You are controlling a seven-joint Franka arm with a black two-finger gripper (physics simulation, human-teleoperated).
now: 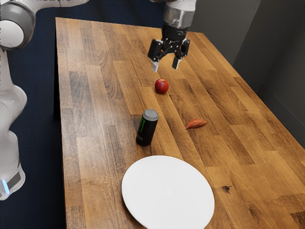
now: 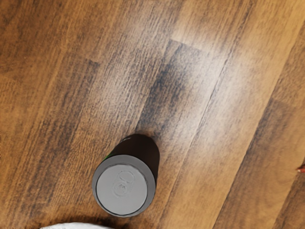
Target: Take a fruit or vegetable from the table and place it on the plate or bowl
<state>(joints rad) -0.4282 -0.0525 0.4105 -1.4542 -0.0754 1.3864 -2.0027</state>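
Apple (image 1: 161,86), round and glossy, rests on grained wooden table (image 1: 95,100).

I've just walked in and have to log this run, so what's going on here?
The arm's gripper hangs open and empty above the wooden table, just beyond a red apple. Nothing has been picked up yet. A dark can stands upright between the apple and the white plate, which has no food on it yet. A small orange vegetable lies on the table to the exterior view's right of the can.
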